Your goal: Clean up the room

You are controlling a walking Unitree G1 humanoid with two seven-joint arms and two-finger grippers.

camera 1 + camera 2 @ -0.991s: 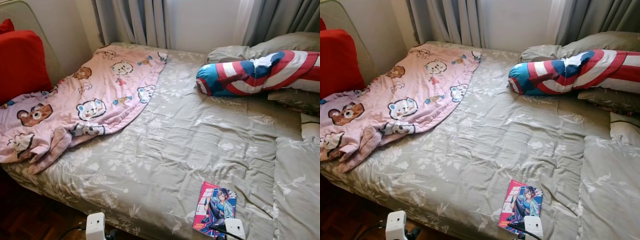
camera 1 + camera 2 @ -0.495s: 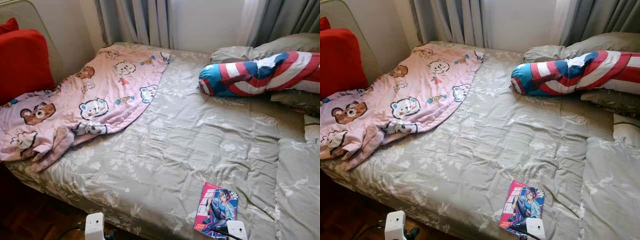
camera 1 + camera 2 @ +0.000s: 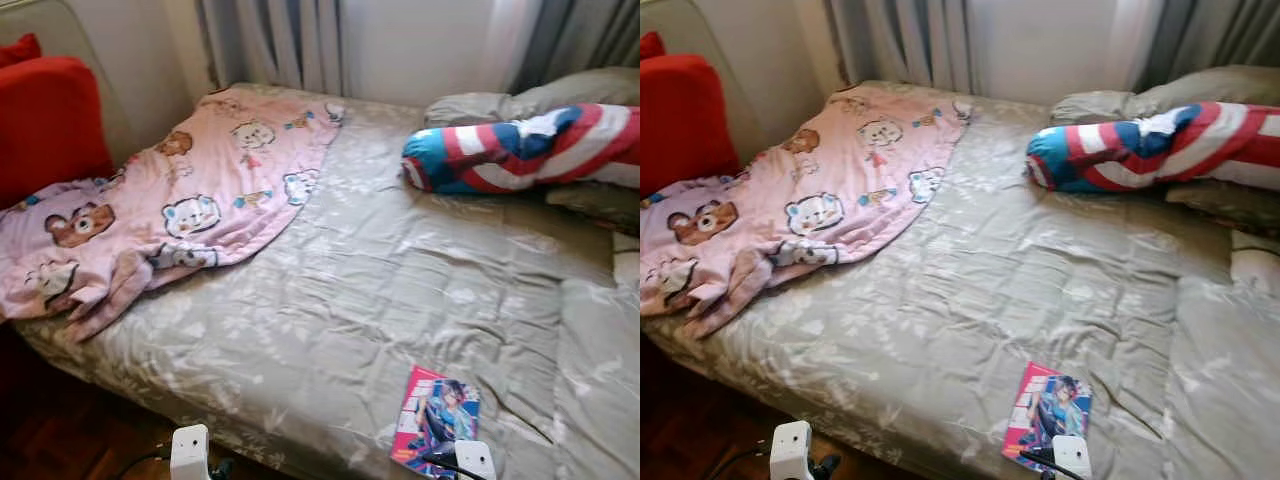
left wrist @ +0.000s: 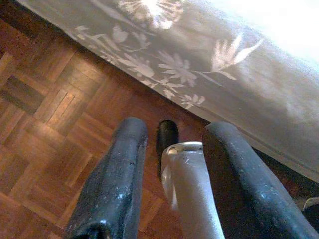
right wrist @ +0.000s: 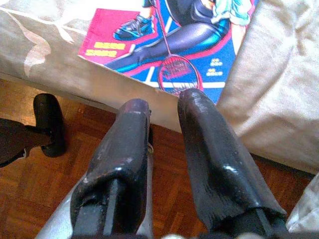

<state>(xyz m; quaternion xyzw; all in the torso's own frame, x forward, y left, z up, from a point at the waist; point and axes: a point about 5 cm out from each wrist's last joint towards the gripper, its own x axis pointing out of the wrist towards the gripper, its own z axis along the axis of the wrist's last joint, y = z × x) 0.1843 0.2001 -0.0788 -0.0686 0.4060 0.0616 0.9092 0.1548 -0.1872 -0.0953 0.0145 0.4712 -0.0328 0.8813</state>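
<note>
A comic magazine (image 3: 436, 418) with a pink and blue cover lies flat near the front edge of the bed (image 3: 380, 280). My right gripper (image 5: 162, 102) hangs just below that edge, fingers slightly apart and holding nothing, the magazine (image 5: 189, 30) just beyond the tips. A crumpled pink bear-print blanket (image 3: 170, 200) is spread over the bed's left part, one corner hanging off the side. My left gripper (image 4: 172, 130) is open over the wood floor beside the bed's hanging cover.
A red, white and blue bolster pillow (image 3: 510, 148) lies at the bed's far right on grey pillows (image 3: 560, 90). A red cushion (image 3: 45, 120) stands at the left. Grey curtains (image 3: 270, 40) hang behind. Parquet floor (image 3: 50, 440) runs along the bed's front.
The head camera has drifted slightly and the picture is blurrier. The things on the bed lie where they were, and both arms stay low.
</note>
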